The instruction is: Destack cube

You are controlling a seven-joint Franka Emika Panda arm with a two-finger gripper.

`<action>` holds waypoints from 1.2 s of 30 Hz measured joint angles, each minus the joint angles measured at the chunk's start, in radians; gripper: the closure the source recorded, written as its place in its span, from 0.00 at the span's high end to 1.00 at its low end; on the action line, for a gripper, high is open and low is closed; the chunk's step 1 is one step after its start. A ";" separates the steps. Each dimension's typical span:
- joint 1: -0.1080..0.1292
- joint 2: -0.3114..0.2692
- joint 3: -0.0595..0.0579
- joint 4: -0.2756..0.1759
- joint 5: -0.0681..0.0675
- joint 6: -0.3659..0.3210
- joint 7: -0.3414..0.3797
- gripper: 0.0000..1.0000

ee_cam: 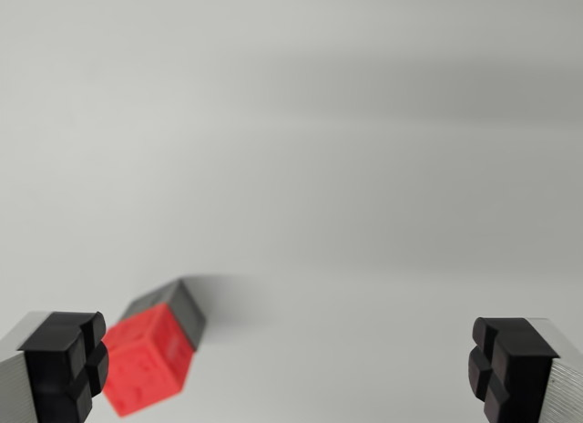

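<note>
Pale grey surface (364,168); red cube (146,359) atop grey cube (178,306), tilted; gripper (287,364) spread wide.

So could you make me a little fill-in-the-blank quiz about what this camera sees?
1. The top cube is coloured ____.
2. The cube under it is coloured ____.
3. The gripper has its jaws spread ____.
4. The stack sits nearest the finger on the wrist view's ____.

Missing words: red; grey; open; left
</note>
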 joint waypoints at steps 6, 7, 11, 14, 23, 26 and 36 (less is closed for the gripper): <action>0.000 0.000 0.000 0.000 0.000 0.000 0.000 1.00; 0.000 0.000 0.000 0.000 0.000 0.000 0.000 1.00; 0.000 0.000 0.000 0.000 0.000 0.000 0.000 1.00; 0.000 0.000 0.000 -0.001 0.000 0.000 0.000 1.00; 0.003 -0.004 0.001 -0.022 0.000 0.012 -0.006 1.00; 0.005 -0.010 0.002 -0.037 0.000 0.021 -0.011 1.00; 0.010 -0.030 0.009 -0.099 0.000 0.059 -0.031 1.00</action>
